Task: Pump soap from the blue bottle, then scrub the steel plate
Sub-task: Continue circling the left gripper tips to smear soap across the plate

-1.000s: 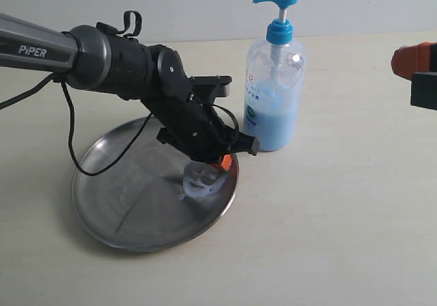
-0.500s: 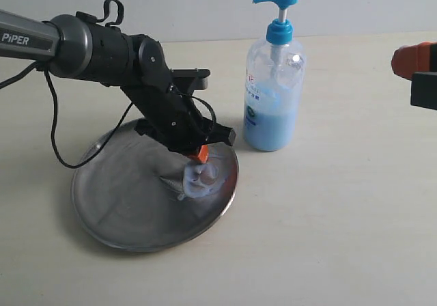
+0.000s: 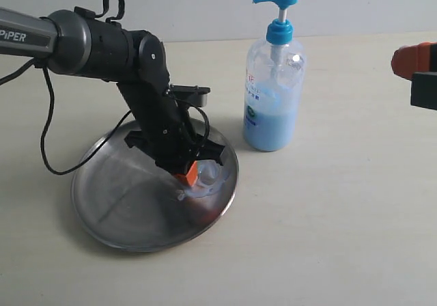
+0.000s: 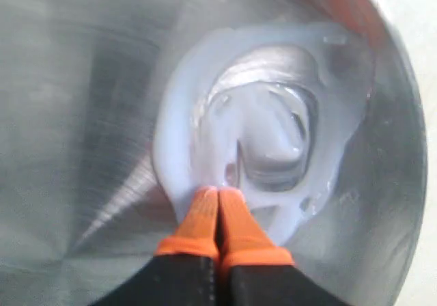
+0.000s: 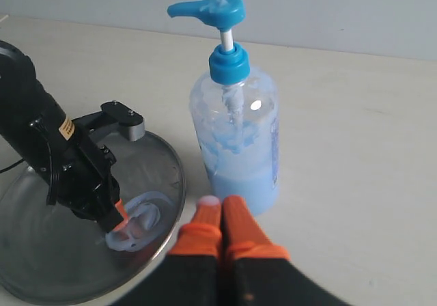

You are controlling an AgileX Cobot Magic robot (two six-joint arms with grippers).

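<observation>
The steel plate (image 3: 116, 203) lies on the table at the left. A swirled whitish-blue soap smear (image 3: 208, 177) (image 4: 273, 128) (image 5: 143, 217) sits by its right rim. My left gripper (image 3: 188, 174) (image 4: 218, 195) is shut, its orange fingertips pressed together and touching the near edge of the soap. The blue bottle (image 3: 274, 94) (image 5: 239, 128) stands upright just right of the plate, about a third full of light-blue liquid. My right gripper (image 3: 415, 70) (image 5: 222, 207) is shut and empty, held off at the right, apart from the bottle; a dab of soap shows on one fingertip.
The left arm (image 3: 89, 43) slants down from the upper left, its black cable (image 3: 51, 149) looping over the plate's left rim. A beige tabletop (image 3: 328, 224) surrounds everything, with a pale wall behind.
The left gripper has swept back leftward and downward across the plate's right side, smearing the soap. The bottle and the right gripper have stayed still.
</observation>
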